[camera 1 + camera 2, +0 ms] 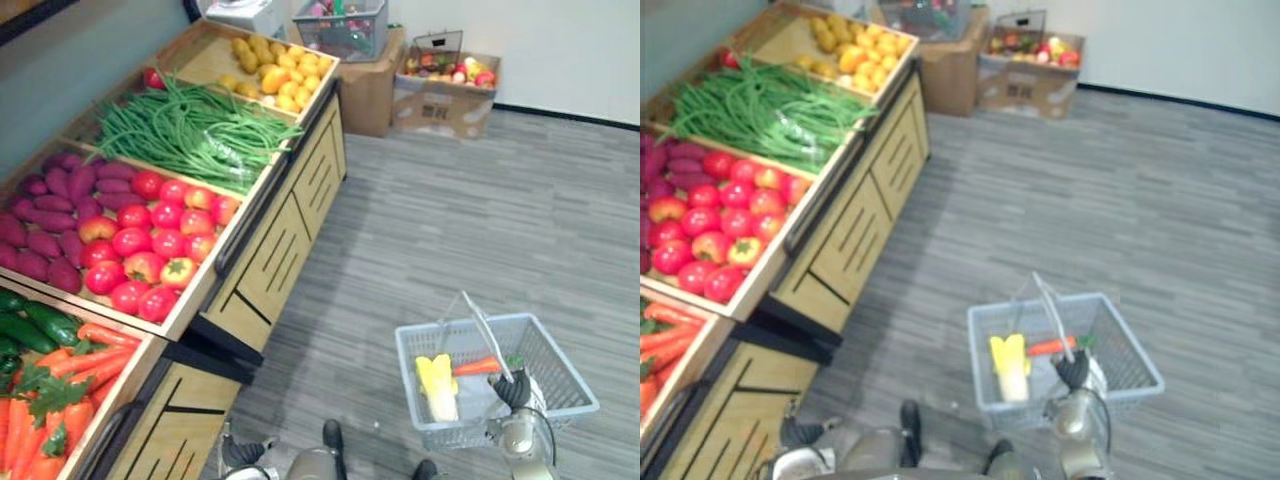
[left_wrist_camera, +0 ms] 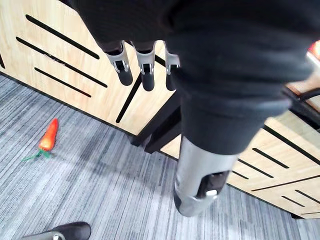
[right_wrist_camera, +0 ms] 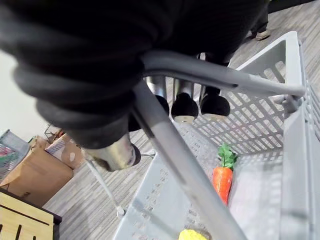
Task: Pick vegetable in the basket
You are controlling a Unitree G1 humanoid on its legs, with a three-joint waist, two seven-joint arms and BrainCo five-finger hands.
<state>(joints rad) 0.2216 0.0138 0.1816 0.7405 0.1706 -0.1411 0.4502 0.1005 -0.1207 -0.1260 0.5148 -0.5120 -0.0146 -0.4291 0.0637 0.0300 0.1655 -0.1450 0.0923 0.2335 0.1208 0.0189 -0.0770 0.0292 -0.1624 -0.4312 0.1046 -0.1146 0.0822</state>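
- Left hand (image 2: 146, 75) hangs low at the robot's left side; its dark ribbed cover wraps the wrist and the back of the hand
- Its silver, dark-tipped fingers (image 2: 121, 67) reach out straight, side by side, holding nothing; the thumb (image 2: 199, 185) sticks out apart from them, also straight
- Right arm (image 1: 522, 440) comes up from the lower right, silver-grey, forearm roughly upright
- Right hand (image 3: 184, 102) is at the top of that arm, under its dark ribbed cover; the fingers curl over the basket handle (image 3: 180, 161), dark tips tucked down; the right thumb (image 3: 116, 152) closes in below the bar, so the hand grips it
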